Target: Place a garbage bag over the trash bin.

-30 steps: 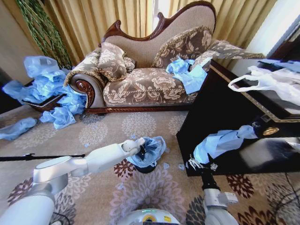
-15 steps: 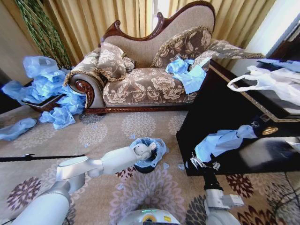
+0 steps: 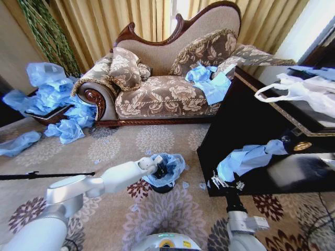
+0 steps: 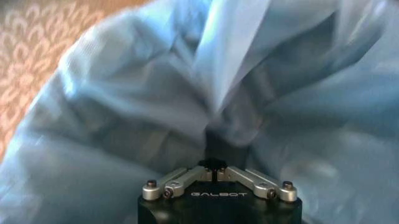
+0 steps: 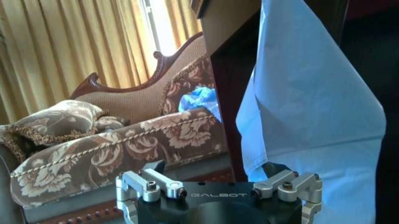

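The trash bin [image 3: 161, 185] stands upright, mouth up — garbage bag [image 3: 168, 168] draped over; left gripper [image 3: 158, 170] jaws shut.

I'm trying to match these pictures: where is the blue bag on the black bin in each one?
Head view: garbage bag on trash bin, centre floor, at left tool.
Left wrist view: garbage bag spread before that tool.
Right wrist view: that blue sheet is another bag.
Shared landmark: patterned carpet.
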Robot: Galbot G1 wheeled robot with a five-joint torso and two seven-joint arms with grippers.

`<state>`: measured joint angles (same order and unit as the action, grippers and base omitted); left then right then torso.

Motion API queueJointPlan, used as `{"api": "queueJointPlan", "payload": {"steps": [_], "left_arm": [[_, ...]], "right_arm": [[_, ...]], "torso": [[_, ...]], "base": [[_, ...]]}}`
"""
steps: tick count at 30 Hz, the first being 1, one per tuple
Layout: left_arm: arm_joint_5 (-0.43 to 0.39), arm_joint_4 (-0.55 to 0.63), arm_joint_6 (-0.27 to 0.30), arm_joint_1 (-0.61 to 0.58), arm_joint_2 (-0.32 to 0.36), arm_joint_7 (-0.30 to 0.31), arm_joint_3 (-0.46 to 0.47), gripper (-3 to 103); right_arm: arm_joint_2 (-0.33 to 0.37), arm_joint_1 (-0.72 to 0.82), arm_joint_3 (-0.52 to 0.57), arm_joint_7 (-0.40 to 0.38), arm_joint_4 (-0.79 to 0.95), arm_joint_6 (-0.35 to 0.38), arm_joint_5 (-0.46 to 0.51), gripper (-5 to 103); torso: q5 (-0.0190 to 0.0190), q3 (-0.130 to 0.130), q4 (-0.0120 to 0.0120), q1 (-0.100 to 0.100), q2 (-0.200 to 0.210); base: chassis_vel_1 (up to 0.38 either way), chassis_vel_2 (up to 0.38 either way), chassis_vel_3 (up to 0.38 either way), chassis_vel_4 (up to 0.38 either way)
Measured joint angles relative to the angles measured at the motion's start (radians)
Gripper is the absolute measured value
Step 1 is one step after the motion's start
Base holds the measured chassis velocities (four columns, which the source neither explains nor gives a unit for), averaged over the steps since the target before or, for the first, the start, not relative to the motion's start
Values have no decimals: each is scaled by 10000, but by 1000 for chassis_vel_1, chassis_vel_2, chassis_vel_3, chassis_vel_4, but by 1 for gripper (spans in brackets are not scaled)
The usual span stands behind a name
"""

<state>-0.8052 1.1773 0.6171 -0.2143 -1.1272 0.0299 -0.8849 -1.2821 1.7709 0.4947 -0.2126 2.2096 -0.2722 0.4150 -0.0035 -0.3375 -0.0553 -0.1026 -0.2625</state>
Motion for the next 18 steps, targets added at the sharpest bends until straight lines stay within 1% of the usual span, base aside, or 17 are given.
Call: {"api": "queueJointPlan", "payload": {"steps": [4, 5, 7, 8, 11, 12, 13, 14, 15, 18], "left_arm": [[-200, 193, 16, 23, -215, 29, 10, 0], [-215, 87, 15, 31, -374, 59, 5, 0], [-27, -714, -99, 32, -863, 100, 66, 0], [-27, -714, -99, 32, -863, 100, 66, 0], [472, -1839, -483, 122, -1311, 110, 298, 0], [663, -2078, -735, 164, -1365, 61, 335, 0], [663, -2078, -735, 164, -1365, 61, 335, 0], [833, -2215, -966, 191, -1379, 2, 373, 0], [799, -2155, -985, 189, -1340, -29, 387, 0], [551, -1594, -720, 120, -1096, -60, 322, 0]], "right_arm": [[3, 45, 24, -53, -1, -1, 4, 100], [3, 47, 23, -66, -1, -1, 6, 100], [5, 41, 7, -93, 8, 1, 12, 100], [5, 41, 7, -93, 8, 1, 12, 100], [66, 48, 20, -116, 20, 3, 32, 100], [74, 55, 33, -124, 19, 2, 36, 100], [74, 55, 33, -124, 19, 2, 36, 100], [72, 73, 40, -124, 11, 0, 37, 100], [58, 92, 41, -125, 3, -7, 34, 100], [26, 120, 34, -124, -2, -14, 30, 100]], "torso": [[1, 1, -1, 1, 0], [2, 1, -1, 1, 0], [-1, 0, -3, 0, 0], [-1, 0, -3, 0, 0], [1, 0, 1, 0, 0], [2, 0, 1, 0, 0], [2, 0, 1, 0, 0], [3, 0, 2, 0, 0], [2, 0, 2, 0, 0], [2, 1, 0, 0, 0]], "base": [[0, 0, 0, 0], [0, 0, 0, 0], [0, 0, 0, 0], [0, 0, 0, 0], [0, 0, 0, 0], [0, 0, 0, 0], [0, 0, 0, 0], [0, 0, 0, 0], [0, 0, 0, 0], [0, 0, 0, 0]]}}
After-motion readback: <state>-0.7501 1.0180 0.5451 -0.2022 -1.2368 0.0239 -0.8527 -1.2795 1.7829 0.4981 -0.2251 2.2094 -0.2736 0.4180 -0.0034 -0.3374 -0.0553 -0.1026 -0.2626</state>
